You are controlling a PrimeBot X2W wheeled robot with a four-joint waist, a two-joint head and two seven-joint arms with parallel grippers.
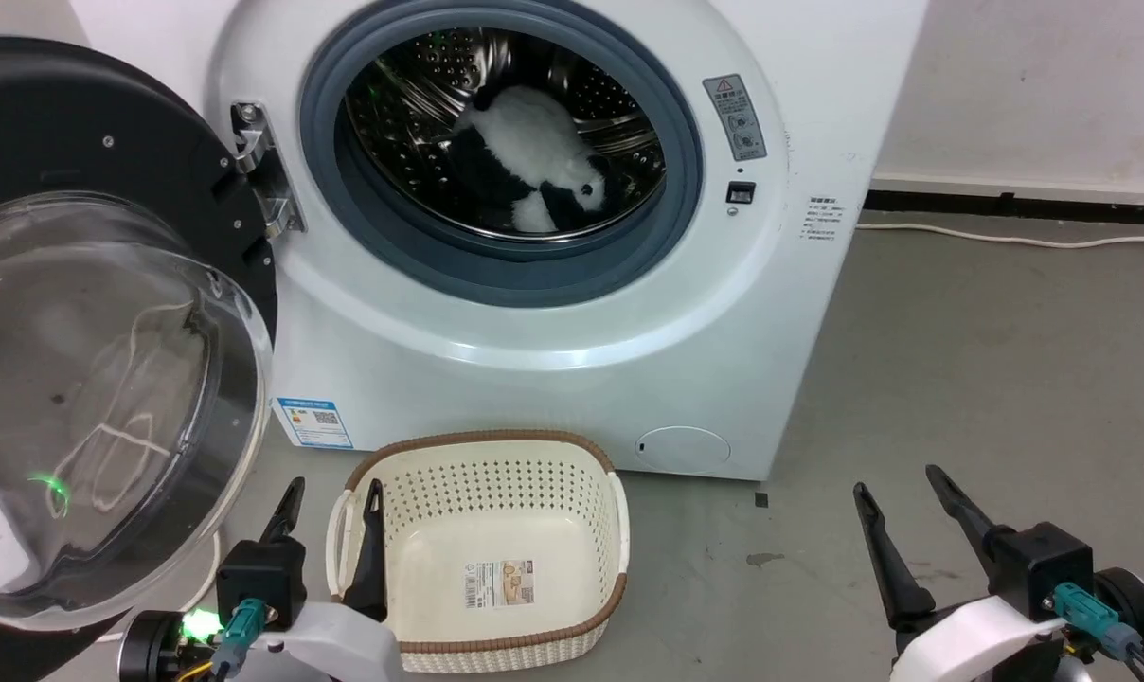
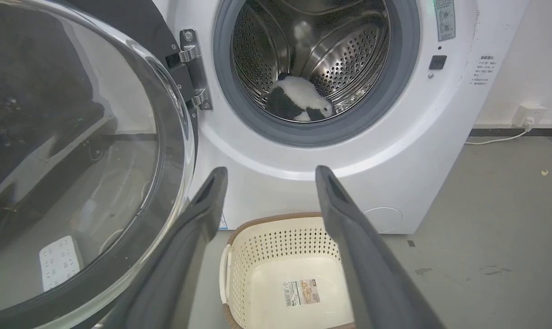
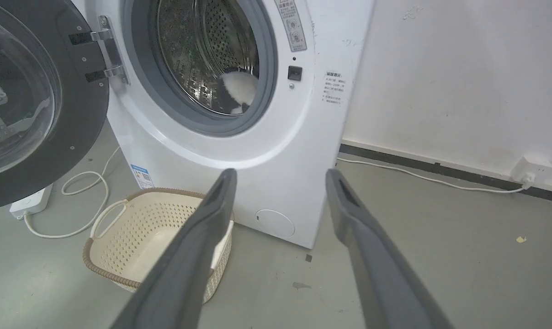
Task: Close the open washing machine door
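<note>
Head view: round, glossy, glass-bowled door (image 1: 108, 360)

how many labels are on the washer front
3: grey warning label beside the drum mouth, text label at the right edge, blue label lower left. The open door may hide more.

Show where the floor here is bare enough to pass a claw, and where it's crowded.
Bare: grey floor right of the washing machine, and the strip between basket and right claw. Crowded: the left, where the open washing machine door overhangs beside the basket, left claw close by.
</note>
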